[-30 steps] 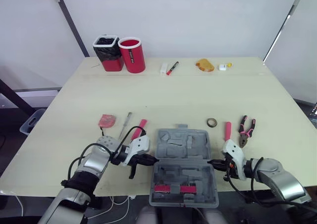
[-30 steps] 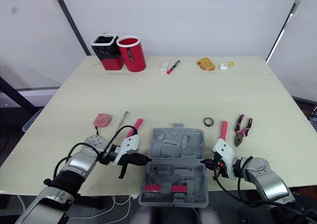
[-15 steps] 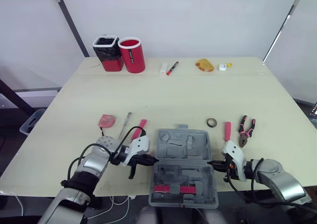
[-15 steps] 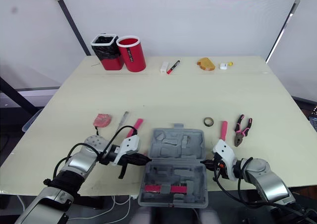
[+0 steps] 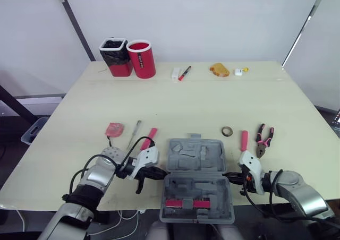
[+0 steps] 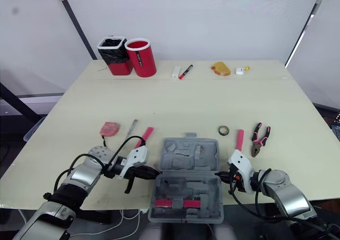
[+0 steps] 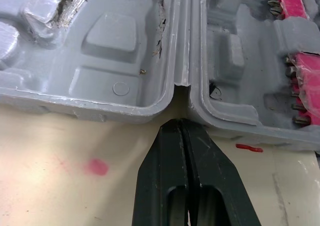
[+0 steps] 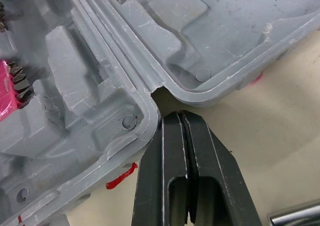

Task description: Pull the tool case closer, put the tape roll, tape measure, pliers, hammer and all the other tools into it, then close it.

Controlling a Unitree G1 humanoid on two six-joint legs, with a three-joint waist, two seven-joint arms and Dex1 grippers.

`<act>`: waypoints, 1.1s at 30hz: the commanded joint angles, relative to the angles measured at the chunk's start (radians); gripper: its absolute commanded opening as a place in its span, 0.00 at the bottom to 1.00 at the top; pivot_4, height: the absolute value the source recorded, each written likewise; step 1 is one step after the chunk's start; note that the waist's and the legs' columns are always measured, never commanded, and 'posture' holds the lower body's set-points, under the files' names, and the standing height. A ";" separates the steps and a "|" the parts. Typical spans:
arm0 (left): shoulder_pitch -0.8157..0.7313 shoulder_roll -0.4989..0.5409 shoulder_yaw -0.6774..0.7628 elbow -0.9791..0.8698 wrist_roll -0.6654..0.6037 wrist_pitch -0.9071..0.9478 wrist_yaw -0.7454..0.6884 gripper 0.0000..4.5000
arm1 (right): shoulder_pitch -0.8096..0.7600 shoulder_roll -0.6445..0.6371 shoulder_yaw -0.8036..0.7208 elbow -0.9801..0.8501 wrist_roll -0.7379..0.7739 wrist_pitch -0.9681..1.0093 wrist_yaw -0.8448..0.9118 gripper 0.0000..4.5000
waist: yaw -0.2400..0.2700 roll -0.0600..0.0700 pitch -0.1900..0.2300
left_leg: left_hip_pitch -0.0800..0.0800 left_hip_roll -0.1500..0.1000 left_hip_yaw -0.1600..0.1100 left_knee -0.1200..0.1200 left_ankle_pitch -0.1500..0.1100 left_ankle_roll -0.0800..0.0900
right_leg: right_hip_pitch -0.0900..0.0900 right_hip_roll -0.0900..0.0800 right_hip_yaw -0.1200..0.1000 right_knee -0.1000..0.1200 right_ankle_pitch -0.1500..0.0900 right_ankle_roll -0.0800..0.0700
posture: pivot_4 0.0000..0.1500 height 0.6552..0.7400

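Observation:
The grey tool case (image 5: 194,177) lies open near the table's front edge, its near half with a pink bit strip (image 5: 185,203) hanging over the edge. My left gripper (image 5: 159,172) is shut, its tips at the hinge notch on the case's left side (image 7: 181,123). My right gripper (image 5: 229,174) is shut too, its tips at the hinge notch on the right side (image 8: 180,115). The tape roll (image 5: 228,130), a pink-handled tool (image 5: 244,140) and the pliers (image 5: 263,139) lie right of the case. The red tape measure (image 5: 113,129), a thin metal tool (image 5: 134,134) and another pink-handled tool (image 5: 149,138) lie to its left.
A black-lined cup (image 5: 117,56) and a red cup (image 5: 142,59) stand at the back left. A marker (image 5: 184,73), a white block (image 5: 176,73), a yellow object (image 5: 219,69) and a small white item (image 5: 240,71) lie along the far edge.
My left gripper and the case have crept slightly toward the near edge. The right gripper has hardly moved.

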State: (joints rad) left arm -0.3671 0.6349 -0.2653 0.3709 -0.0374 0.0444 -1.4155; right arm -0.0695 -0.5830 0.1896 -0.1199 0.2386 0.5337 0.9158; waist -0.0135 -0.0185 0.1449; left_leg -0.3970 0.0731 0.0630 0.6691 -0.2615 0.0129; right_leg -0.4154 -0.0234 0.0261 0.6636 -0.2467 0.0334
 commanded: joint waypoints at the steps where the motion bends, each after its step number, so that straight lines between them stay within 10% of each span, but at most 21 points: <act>1: 0.039 0.018 -0.050 0.014 0.028 0.029 -0.017 0.02 | 0.010 -0.014 0.007 -0.042 0.026 0.016 0.029 0.00 | 0.000 0.000 0.000 | 0.000 0.000 0.000 0.000 0.000 0.000 | 0.000 0.000 0.000 0.000 0.000 0.000 | 1.00 1.00; 33: 0.049 0.034 -0.061 -0.029 0.009 0.070 -0.007 0.02 | 0.008 -0.019 0.004 -0.044 0.023 0.030 0.021 0.00 | 0.002 0.000 0.000 | 0.000 0.000 0.000 0.000 0.000 0.000 | 0.000 0.000 0.000 0.000 0.000 0.000 | 1.00 1.00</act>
State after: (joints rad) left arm -0.3394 0.6626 -0.2848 0.3076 -0.0625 0.1094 -1.4222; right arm -0.0591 -0.5954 0.1925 -0.1393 0.2528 0.5635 0.9329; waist -0.0117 -0.0185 0.1448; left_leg -0.3971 0.0731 0.0630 0.6691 -0.2615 0.0129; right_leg -0.4154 -0.0234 0.0262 0.6635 -0.2467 0.0334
